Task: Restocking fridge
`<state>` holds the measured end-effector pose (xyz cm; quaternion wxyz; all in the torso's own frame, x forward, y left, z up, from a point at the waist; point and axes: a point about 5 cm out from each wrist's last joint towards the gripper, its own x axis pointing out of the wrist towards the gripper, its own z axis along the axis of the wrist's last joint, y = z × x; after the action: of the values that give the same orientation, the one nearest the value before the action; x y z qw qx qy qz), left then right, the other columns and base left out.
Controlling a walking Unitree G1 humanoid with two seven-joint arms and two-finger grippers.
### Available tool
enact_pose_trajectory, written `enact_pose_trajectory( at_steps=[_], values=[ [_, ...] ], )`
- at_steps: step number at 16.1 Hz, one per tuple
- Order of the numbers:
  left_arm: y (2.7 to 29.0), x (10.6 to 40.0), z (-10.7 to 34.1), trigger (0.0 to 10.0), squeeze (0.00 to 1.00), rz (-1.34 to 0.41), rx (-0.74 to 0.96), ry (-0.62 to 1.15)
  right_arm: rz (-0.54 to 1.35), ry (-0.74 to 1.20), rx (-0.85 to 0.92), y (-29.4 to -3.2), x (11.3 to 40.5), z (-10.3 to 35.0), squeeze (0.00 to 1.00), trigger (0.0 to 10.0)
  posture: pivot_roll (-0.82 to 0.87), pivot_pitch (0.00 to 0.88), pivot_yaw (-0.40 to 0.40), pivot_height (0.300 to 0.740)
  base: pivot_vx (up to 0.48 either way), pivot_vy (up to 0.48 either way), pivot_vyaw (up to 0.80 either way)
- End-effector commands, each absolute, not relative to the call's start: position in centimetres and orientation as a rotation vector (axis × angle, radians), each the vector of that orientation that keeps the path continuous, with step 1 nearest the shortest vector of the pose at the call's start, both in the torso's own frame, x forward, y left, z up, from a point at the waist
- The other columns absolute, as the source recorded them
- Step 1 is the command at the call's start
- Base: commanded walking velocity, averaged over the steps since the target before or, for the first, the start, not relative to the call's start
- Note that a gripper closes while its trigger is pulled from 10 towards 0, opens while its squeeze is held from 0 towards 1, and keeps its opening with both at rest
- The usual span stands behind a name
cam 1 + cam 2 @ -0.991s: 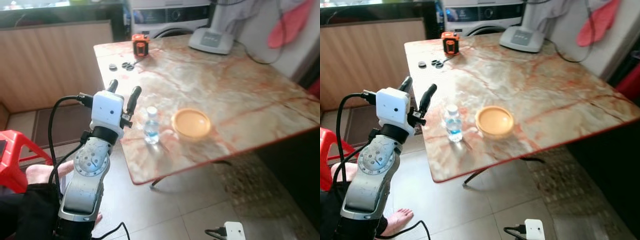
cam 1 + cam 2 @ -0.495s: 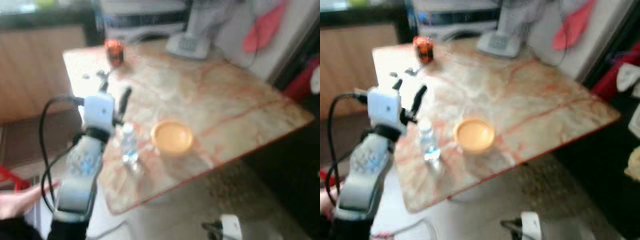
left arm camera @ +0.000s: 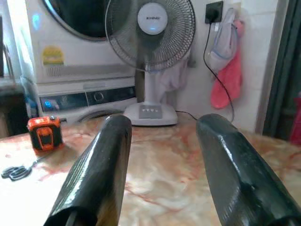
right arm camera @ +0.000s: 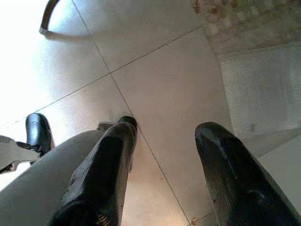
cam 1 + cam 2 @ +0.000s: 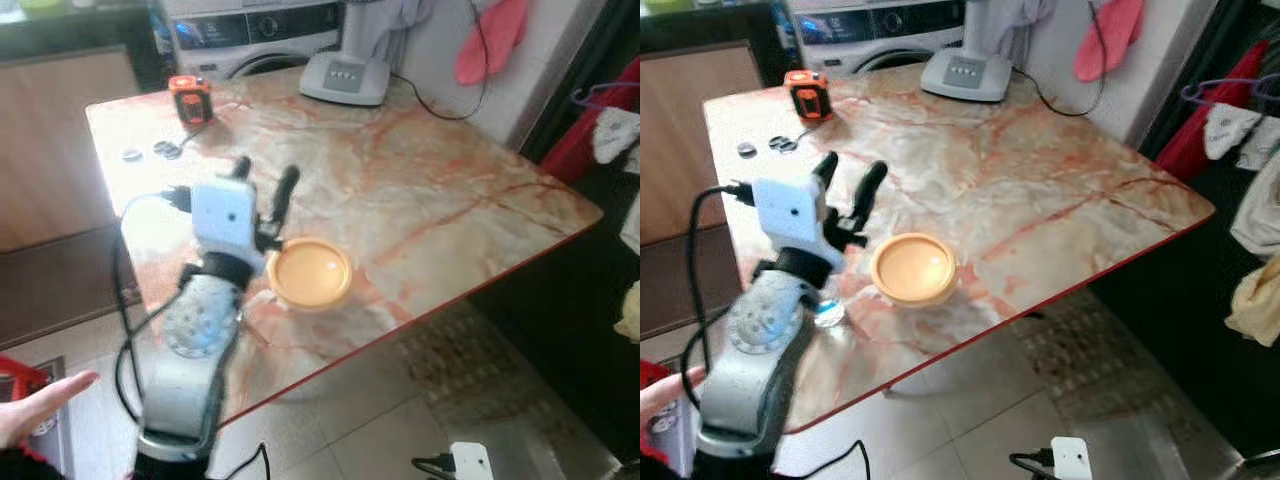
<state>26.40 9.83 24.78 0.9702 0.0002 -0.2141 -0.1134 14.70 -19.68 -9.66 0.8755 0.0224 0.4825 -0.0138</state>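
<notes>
Bottle (image 5: pixel 828 313) stands near the table (image 5: pixel 1060 190) edge, mostly hidden behind the left arm, just beside the yellow bowl (image 5: pixel 914 268). It looks light, smooth plastic, likely slippery; take it round the body. Left gripper (image 5: pixel 847 186) hovers above, fingers spread, holding nothing. Right gripper (image 4: pixel 162 141) hangs open over floor. The bowl crowds one side; tape measure (image 5: pixel 806 81) and fan (image 3: pixel 149 33) sit well apart.

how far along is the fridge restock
Barely started. Nothing looks stocked yet: the water bottle stands on the marble table beside the orange bowl. The left gripper hovers open above the bottle, holding nothing. Grasping and carrying it remain.
</notes>
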Motion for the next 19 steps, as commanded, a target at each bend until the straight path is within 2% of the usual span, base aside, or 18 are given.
enact_pose_trajectory(
  at_steps=[1,4,8,10,11,12,13,14,17,19],
  values=[
    [9.4,26.0,25.5,10.0,0.0,-0.237,-0.004,-0.431,-0.032,1.023,0.037,-19.9,14.4,-9.8,0.0,10.0,0.03,0.117,-0.072,0.74,0.0,0.0,0.0],
    [9.6,26.5,26.8,10.0,0.0,-0.185,-0.136,-0.335,-0.008,1.036,0.012,-19.9,14.6,-9.7,0.0,10.0,0.06,0.117,-0.074,0.74,0.0,0.0,0.0],
    [11.6,27.7,26.6,10.0,0.0,-0.03,-0.121,-0.209,0.002,1.039,0.006,-19.8,14.9,-9.6,0.0,10.0,0.08,0.106,-0.08,0.74,0.0,0.0,0.0],
    [12.8,29.3,27.3,10.0,0.0,0.017,-0.01,-0.223,0.009,1.045,-0.003,-19.9,15.0,-9.6,0.0,10.0,0.1,0.108,-0.092,0.74,0.0,0.0,0.0],
    [13.0,30.2,28.4,10.0,0.0,0.008,0.111,-0.268,0.016,1.048,-0.008,-19.8,15.1,-9.6,0.0,10.0,0.1,0.104,-0.091,0.74,0.0,0.0,0.0],
    [12.4,31.0,30.5,10.0,0.0,-0.029,0.286,-0.388,0.016,1.044,-0.005,-19.8,15.1,-9.6,0.0,10.0,0.08,0.097,-0.088,0.74,0.0,0.0,0.0],
    [12.2,31.0,30.7,10.0,0.0,-0.035,0.3,-0.402,0.014,1.042,-0.003,-19.8,15.2,-9.6,0.0,10.0,0.08,0.096,-0.087,0.74,0.0,0.0,0.0],
    [10.8,30.8,31.5,10.0,0.0,-0.071,0.466,-0.509,0.01,1.041,-0.004,-19.9,15.2,-9.5,0.0,10.0,0.08,0.1,-0.089,0.74,0.0,0.0,0.0],
    [8.9,30.1,32.6,10.0,0.0,-0.146,0.74,-0.723,0.013,1.043,-0.009,-19.9,15.3,-9.5,0.0,10.0,0.07,0.104,-0.1,0.74,0.0,0.0,0.0],
    [8.7,31.1,33.9,10.0,0.0,-0.124,0.721,-0.791,0.02,1.044,-0.015,-20.0,15.4,-9.4,0.0,10.0,0.08,0.102,-0.105,0.74,0.0,0.0,0.0]
  ],
)
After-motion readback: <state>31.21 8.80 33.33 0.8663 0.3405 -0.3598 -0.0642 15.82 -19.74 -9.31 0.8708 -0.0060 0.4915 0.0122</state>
